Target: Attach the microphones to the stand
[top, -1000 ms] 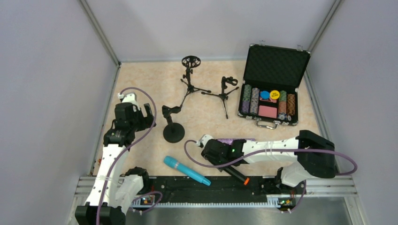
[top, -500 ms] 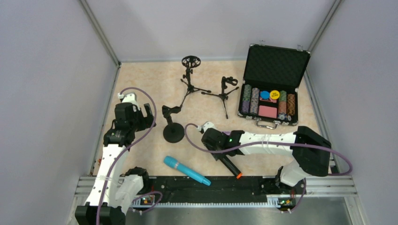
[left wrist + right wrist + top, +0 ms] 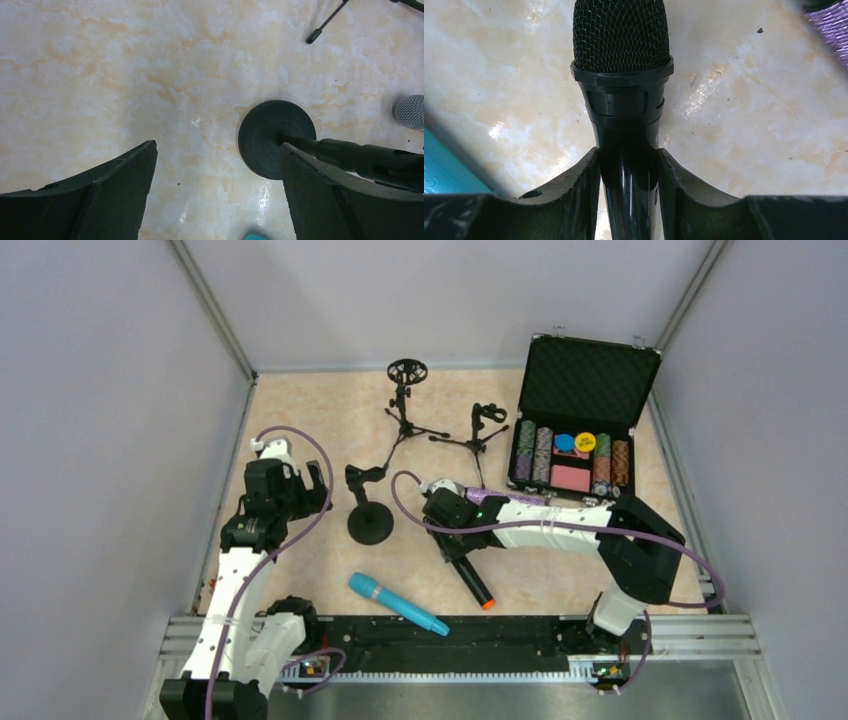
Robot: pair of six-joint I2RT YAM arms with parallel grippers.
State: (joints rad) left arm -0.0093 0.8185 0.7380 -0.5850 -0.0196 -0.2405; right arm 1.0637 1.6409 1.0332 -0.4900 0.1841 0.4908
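1. In the top view, the black microphone [image 3: 468, 570] sat near the middle of the worktop [image 3: 300, 420]. Its orange end ring [image 3: 488, 604] pointed to the near side, and its head was hidden under the right arm's wrist. From above I could not tell whether it was lifted off the surface.
2. The right wrist view showed what the top view hid. The right jaws were closed to a narrow gap on the black handle just below the mesh head [image 3: 620, 35], with a finger [image 3: 574, 195] pressed against each side.
3. That same view caught only a cyan sliver at its left edge and purple glitter in its top right corner. The top view showed the cyan microphone [image 3: 398, 604] lying whole on the near worktop, left of the black one. The purple microphone [image 3: 492, 497] lay mostly hidden behind the right forearm.
4. The left wrist view showed the left jaws spread wide and holding nothing, above bare worktop. The round base [image 3: 276, 138] lay just beside the right finger, and a silver grille [image 3: 410, 111] showed at the right edge.
5. Only the top view took in all the stands. The round-base stand [image 3: 370, 512] was just left of the right wrist. The ring-topped tripod [image 3: 405, 390] and the clip tripod [image 3: 482, 430] stood farther back. An open case of poker chips [image 3: 575, 440] sat at the far right.
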